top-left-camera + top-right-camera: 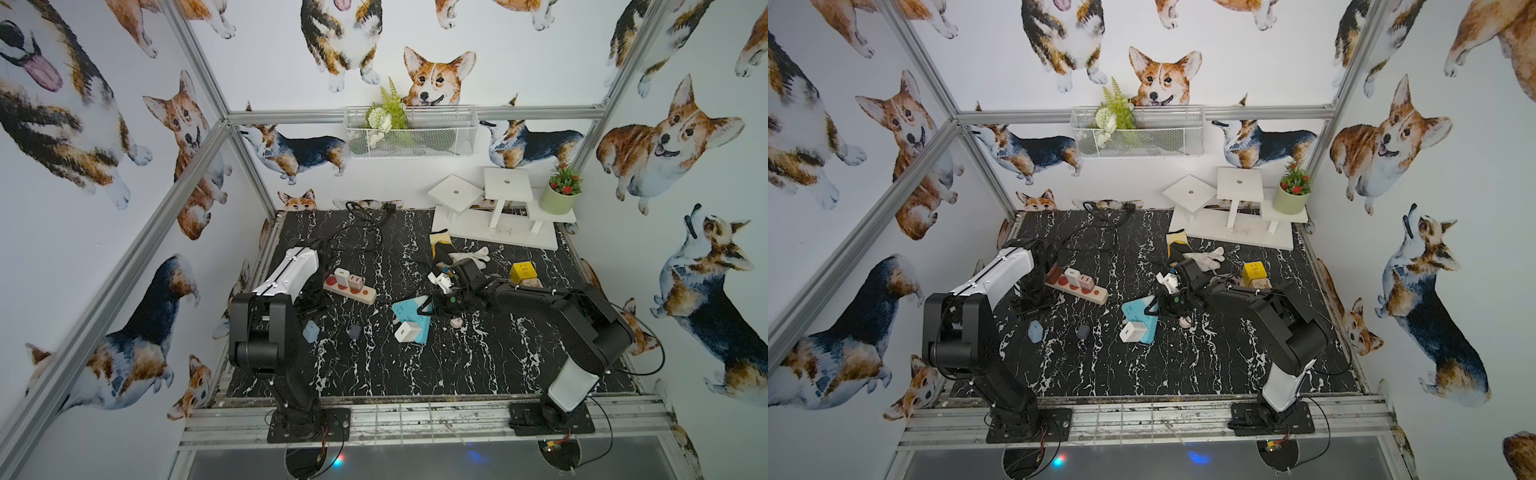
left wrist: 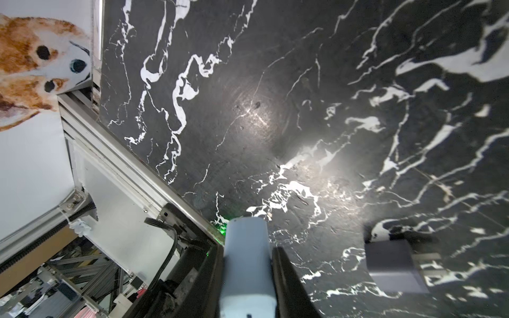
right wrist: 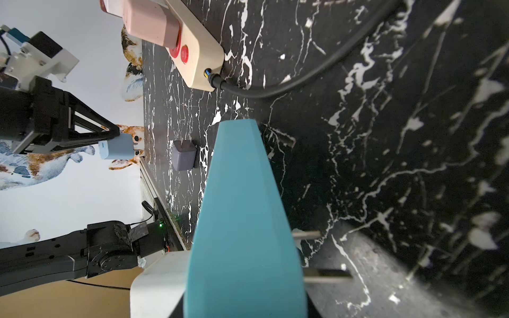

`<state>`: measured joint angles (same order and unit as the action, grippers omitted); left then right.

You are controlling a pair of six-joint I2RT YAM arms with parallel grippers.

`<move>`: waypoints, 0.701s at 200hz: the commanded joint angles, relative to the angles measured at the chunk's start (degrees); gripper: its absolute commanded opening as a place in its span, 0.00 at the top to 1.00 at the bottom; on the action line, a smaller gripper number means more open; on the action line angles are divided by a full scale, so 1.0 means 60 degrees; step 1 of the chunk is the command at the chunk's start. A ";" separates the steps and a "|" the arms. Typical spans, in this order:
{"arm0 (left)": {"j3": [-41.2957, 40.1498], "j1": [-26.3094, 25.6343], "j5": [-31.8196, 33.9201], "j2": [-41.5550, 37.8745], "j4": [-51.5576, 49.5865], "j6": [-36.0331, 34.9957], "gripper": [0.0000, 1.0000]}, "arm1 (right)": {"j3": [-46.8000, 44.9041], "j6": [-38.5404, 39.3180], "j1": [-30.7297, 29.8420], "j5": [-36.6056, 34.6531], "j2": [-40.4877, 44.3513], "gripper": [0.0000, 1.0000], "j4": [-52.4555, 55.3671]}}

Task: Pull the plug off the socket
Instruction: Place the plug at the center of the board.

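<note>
My left gripper (image 2: 248, 246) is shut on a light blue plug (image 2: 248, 264), held a little above the black marble table and free of any socket. In both top views that plug (image 1: 311, 332) (image 1: 1035, 331) hangs at the table's left. My right gripper (image 3: 243, 302) is shut on a teal socket block (image 3: 242, 220), tilted off the table at the centre (image 1: 409, 311). A white plug (image 1: 407, 331) (image 3: 157, 280) sits in its face, and metal prongs (image 3: 325, 275) stick out of its other side.
A beige power strip (image 1: 351, 286) (image 3: 198, 55) lies behind the left gripper, carrying a white plug (image 1: 341, 276) and a pink plug (image 1: 355, 282). A dark grey plug (image 1: 355, 331) (image 2: 394, 267) lies loose between the arms. A yellow cube socket (image 1: 523, 272), gloves (image 1: 469, 253) and white stands (image 1: 498, 216) stand at the back right.
</note>
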<state>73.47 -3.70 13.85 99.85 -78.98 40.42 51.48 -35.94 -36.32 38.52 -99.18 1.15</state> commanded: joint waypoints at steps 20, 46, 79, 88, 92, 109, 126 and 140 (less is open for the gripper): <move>-0.0403 0.0046 -0.0580 0.0500 0.0724 -0.0272 0.95 | -0.0041 -0.0074 0.0003 -0.1132 -0.0112 1.00 0.1883; -0.0567 0.0046 -0.0931 0.0592 0.1114 -0.0062 0.91 | -0.0033 -0.0079 0.0003 -0.1144 -0.0093 1.00 0.1886; -0.0590 0.0046 -0.1278 0.0740 0.1284 -0.0058 0.67 | 0.0018 -0.0012 -0.0001 -0.1090 -0.0115 1.00 0.1983; -0.0583 0.0046 -0.1297 0.0783 0.1265 -0.0071 0.64 | 0.0018 -0.0001 0.0003 -0.1099 -0.0112 1.00 0.1993; -0.0570 0.0046 -0.1311 0.0785 0.1257 -0.0065 0.62 | 0.0018 0.0007 0.0003 -0.1103 -0.0104 1.00 0.1992; -0.0471 0.0046 -0.1263 0.0804 0.1188 -0.0065 0.58 | -0.0011 0.0014 0.0001 -0.1120 -0.0044 1.00 0.1986; -0.0354 0.0046 -0.1210 0.0745 0.1111 -0.0058 0.55 | 0.0003 0.0014 0.0003 -0.1096 -0.0038 1.00 0.1978; -0.0218 0.0046 -0.1244 0.0731 0.1052 -0.0072 0.52 | 0.0014 0.0029 0.0003 -0.1077 -0.0017 1.00 0.1994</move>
<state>71.09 -3.49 6.87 104.57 -71.18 39.51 51.83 -34.70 -36.34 38.63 -99.04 2.31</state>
